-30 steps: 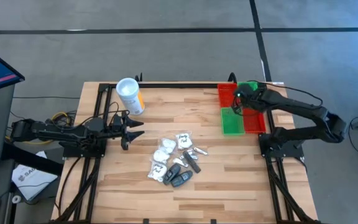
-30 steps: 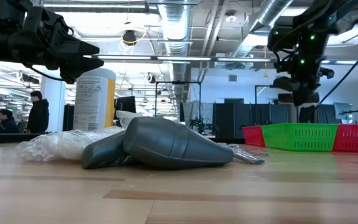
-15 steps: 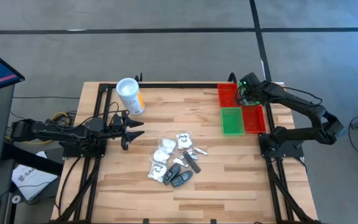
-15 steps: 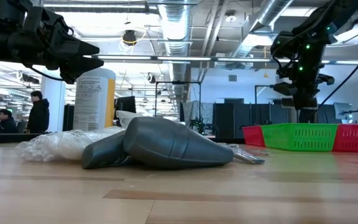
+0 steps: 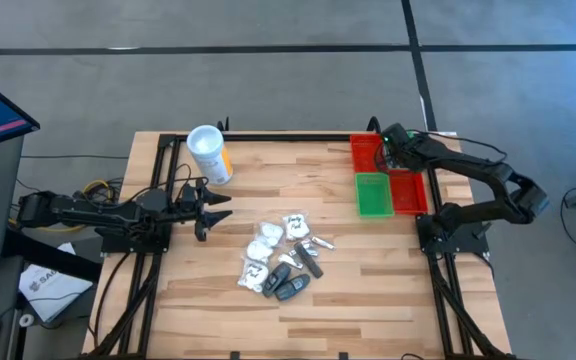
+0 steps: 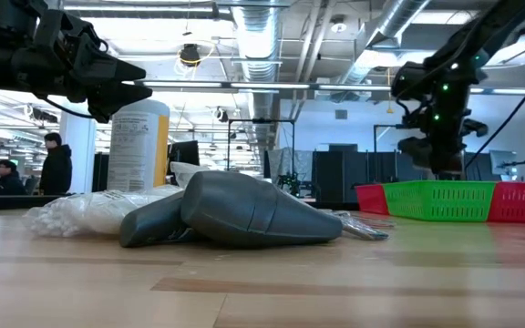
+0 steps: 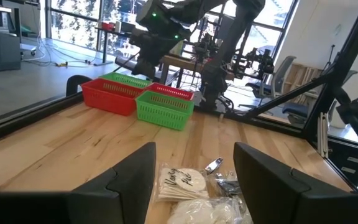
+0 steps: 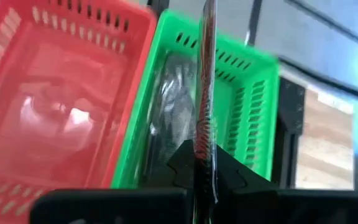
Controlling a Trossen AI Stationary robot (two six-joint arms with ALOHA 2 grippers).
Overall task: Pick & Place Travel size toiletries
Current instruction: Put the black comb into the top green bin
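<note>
Left gripper (image 5: 211,208) hangs at the left edge of the wooden table (image 5: 388,270), jaws spread and empty, beside the white yellow-labelled canister (image 5: 209,153). Bare planks lie open between it and the bins. Centre frame, the travel size toiletries (image 5: 283,260) sit heaped: crinkly clear-wrapped white packets and smooth dark grey tubes. Upper right, by the table's far edge, the right gripper (image 5: 389,141) hovers over the slotted red bin (image 5: 409,195) and green bin (image 5: 373,196), pinched on a thin foil packet (image 8: 207,93).
</note>
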